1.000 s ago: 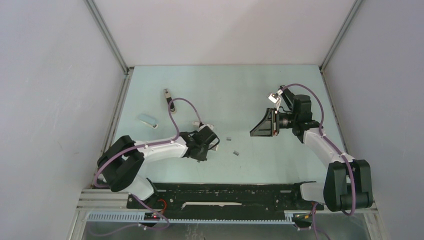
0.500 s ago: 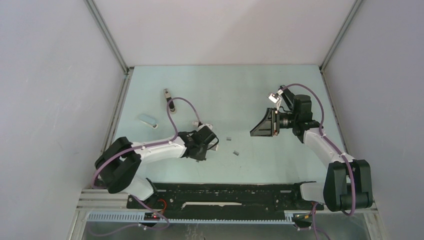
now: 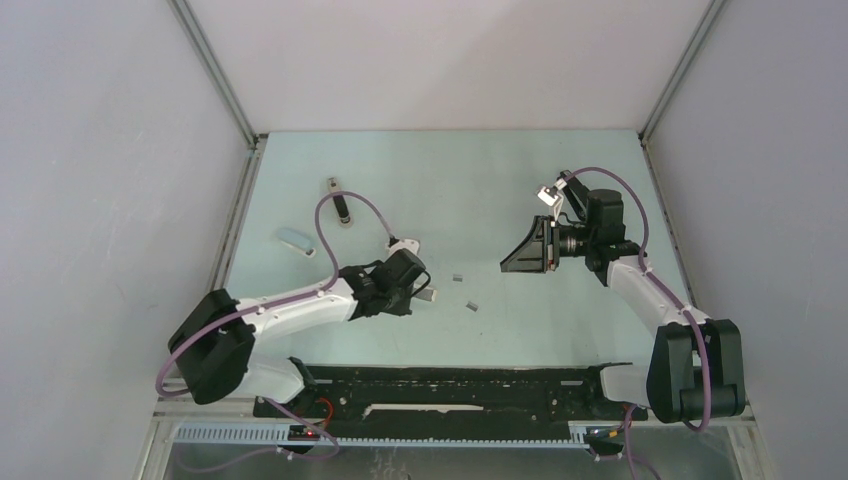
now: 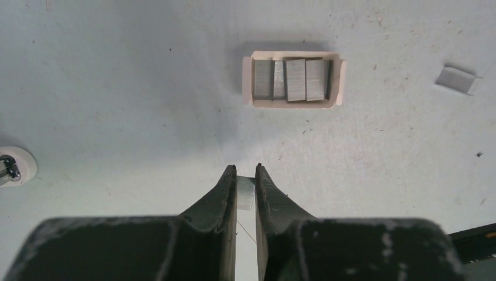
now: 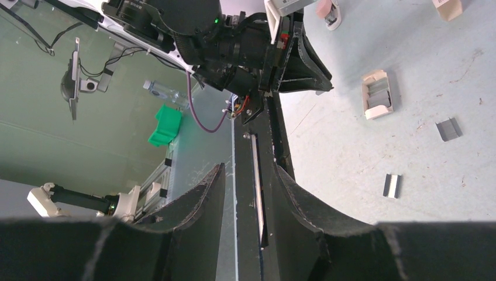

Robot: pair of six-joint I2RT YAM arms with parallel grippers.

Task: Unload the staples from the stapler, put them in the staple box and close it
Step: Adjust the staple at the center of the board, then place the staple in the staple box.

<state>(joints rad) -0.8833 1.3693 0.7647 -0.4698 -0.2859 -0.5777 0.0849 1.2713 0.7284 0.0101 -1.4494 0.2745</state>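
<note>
My left gripper [image 4: 245, 172] is shut on a short strip of staples [image 4: 245, 193], low over the table just short of a small open cream box [image 4: 247, 82] that holds more staples [image 4: 295, 80]. In the top view the left gripper [image 3: 415, 290] is at the table's middle left. Loose staple strips lie on the table [image 3: 458, 277] [image 3: 470, 305]. The slim grey-and-black stapler [image 3: 338, 200] lies far left, away from both grippers. My right gripper [image 3: 505, 266] hangs in the air, pointing left. Its jaws [image 5: 250, 168] are apart with nothing between them.
A small bluish-white stapler [image 3: 297, 240] lies at the far left. The black base rail [image 3: 450, 385] runs along the near edge and shows through the right jaws' gap. A small white round piece [image 4: 11, 167] sits left of the left gripper.
My left arm's elbow has swung down and to the left, and its gripper has drawn back a little from the box. The right arm has not moved.
</note>
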